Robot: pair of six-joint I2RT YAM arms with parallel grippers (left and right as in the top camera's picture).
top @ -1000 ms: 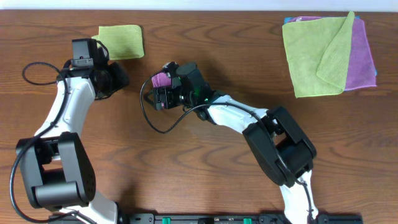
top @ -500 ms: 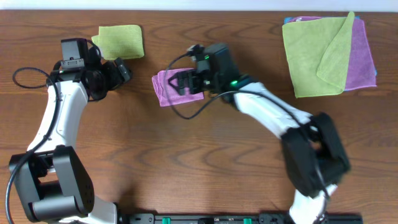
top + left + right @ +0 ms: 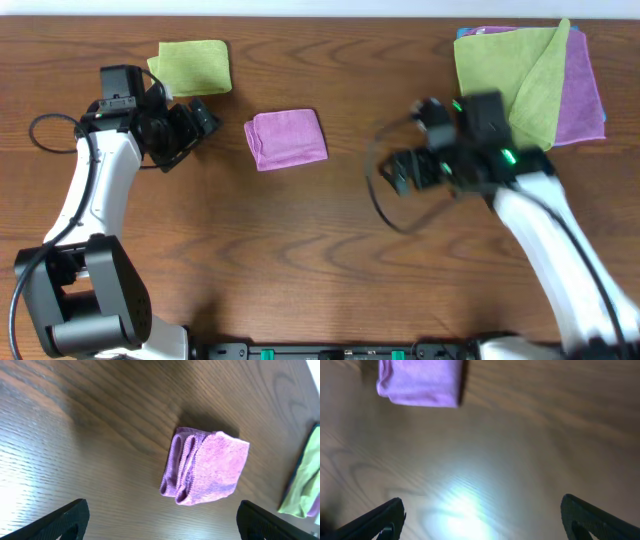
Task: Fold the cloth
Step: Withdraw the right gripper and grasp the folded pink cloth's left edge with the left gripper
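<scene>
Overhead: purple cloth (image 3: 286,139) lies folded and untouched, left gripper (image 3: 197,118) at its nine o'clock, right gripper (image 3: 400,172) at three. Left wrist: jaws wide, empty, cloth at one o'clock. Right wrist: jaws wide, empty, cloth at eleven. The fold looks done, hence both clear.

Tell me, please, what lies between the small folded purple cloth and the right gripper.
Only bare table: in the overhead view, nothing sits between the small folded purple cloth and the right gripper, and the right wrist view agrees.
</scene>
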